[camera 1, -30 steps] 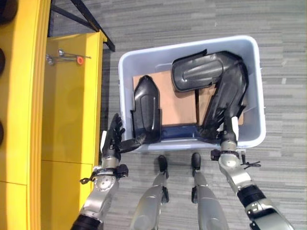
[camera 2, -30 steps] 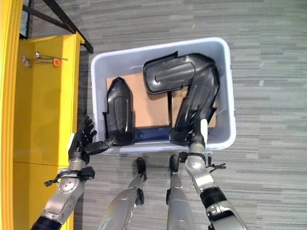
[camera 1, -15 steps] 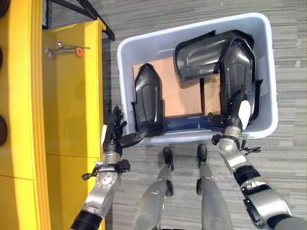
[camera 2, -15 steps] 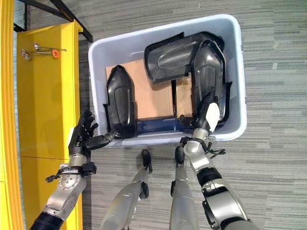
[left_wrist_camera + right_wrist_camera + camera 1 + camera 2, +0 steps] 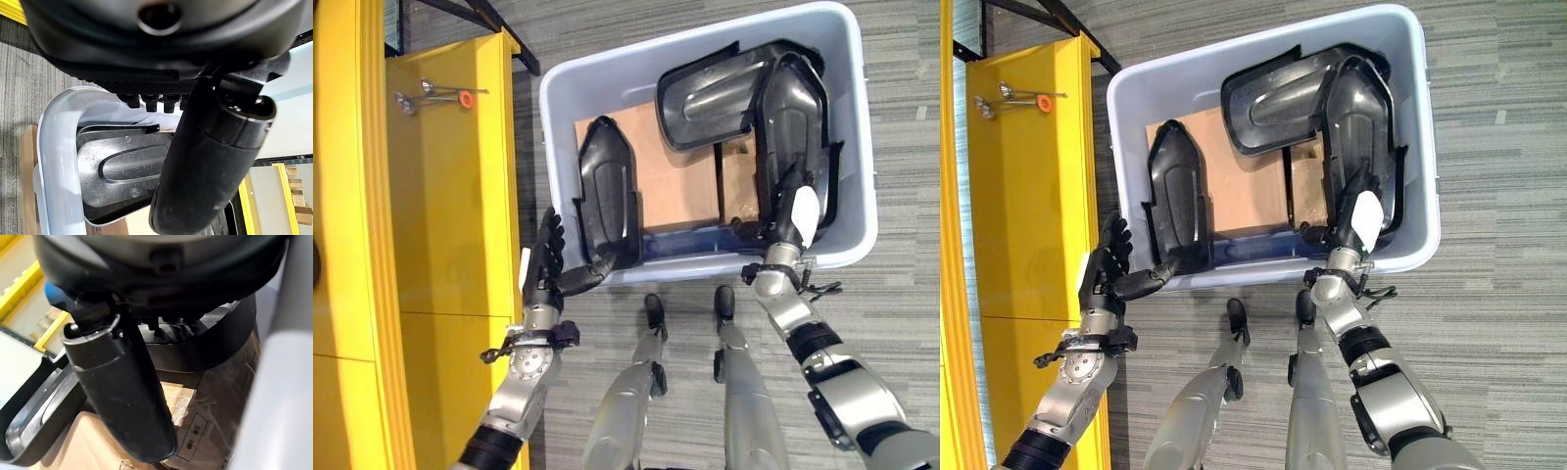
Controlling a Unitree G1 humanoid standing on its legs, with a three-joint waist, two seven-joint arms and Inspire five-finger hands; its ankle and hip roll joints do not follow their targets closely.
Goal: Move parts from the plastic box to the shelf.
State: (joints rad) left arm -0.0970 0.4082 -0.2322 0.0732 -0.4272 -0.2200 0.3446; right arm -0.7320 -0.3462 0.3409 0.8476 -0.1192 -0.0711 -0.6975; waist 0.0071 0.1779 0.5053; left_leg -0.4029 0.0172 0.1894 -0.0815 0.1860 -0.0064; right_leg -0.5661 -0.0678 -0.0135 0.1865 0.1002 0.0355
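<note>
A pale plastic box (image 5: 551,127) stands on the carpet with three black moulded parts on cardboard inside. A narrow part (image 5: 607,201) lies by the left wall, a wide part (image 5: 710,93) across the far end, and a long part (image 5: 793,127) along the right wall. My left hand (image 5: 546,269) is outside the box's near left corner, open, fingers straight, thumb pointing at the narrow part's lower end (image 5: 122,166). My right hand (image 5: 1353,206) reaches over the near rim, open, fingers lying on the long part's lower end (image 5: 220,367), black thumb beside it.
The yellow shelf (image 5: 450,196) runs along the left side, close to the box. Metal tools with an orange piece (image 5: 440,95) lie on its far end. A black frame (image 5: 509,39) stands at the far left behind the box.
The whole view has shifted. My right hand has gone over the rim onto the long part, which now lies straighter along the right wall. The left hand stays at the corner.
</note>
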